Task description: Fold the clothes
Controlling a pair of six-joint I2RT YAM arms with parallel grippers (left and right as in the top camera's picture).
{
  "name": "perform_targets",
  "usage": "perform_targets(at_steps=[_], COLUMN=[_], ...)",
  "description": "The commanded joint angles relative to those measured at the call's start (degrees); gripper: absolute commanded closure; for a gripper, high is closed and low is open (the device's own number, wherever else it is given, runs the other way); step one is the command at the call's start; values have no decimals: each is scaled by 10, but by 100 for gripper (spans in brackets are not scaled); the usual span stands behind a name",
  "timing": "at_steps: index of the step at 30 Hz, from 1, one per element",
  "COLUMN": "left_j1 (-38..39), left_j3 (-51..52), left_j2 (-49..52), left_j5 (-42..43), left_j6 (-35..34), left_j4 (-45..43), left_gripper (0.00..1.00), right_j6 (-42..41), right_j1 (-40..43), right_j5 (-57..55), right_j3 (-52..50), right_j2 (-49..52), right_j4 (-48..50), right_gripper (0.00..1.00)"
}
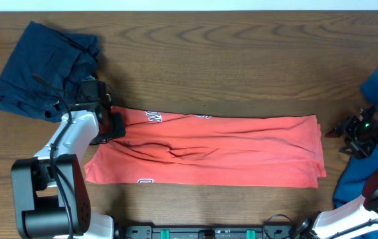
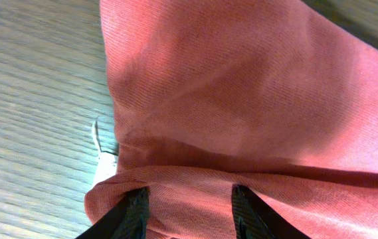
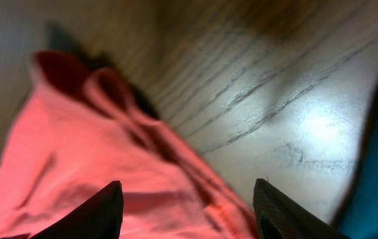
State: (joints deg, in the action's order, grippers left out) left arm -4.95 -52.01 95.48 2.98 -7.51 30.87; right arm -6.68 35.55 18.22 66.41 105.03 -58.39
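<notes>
T-shirt (image 1: 208,149): white lettering (image 1: 154,117) cut by folds, unreadable.

- A brown wooden worktop (image 1: 242,53) with long dark grain lines running left to right fills nearly the whole overhead view.
- In the left wrist view the same worktop (image 2: 29,99) looks grey-brown, with fine straight grain.
- In the right wrist view the worktop (image 3: 275,99) is blurred, with a bright patch of glare (image 3: 321,126) on it.
- A pale strip (image 1: 189,4) runs along the far edge of the worktop.
- A black rail with green fittings (image 1: 208,232) lies at the middle of the near edge.
</notes>
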Motion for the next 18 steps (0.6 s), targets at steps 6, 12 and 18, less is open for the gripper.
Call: perform_targets(at_steps=[6,12,18], left_j1=[-45,-46,-46], left_j3=[3,-9,-27], left_j2=[3,3,3], left_j5=[-14,-11,-10], left_j6=[8,8,8], left_j4=[-15,-17,-10], left_gripper=[62,61,60], right_j6=[56,55,55], right_j1=[-26,-76,-137], right_j5=[68,12,-43], right_j3=[-81,-111,-139], right_j2=[-7,-7,-7], right_j4=[64,85,98], right_gripper=[37,37,39])
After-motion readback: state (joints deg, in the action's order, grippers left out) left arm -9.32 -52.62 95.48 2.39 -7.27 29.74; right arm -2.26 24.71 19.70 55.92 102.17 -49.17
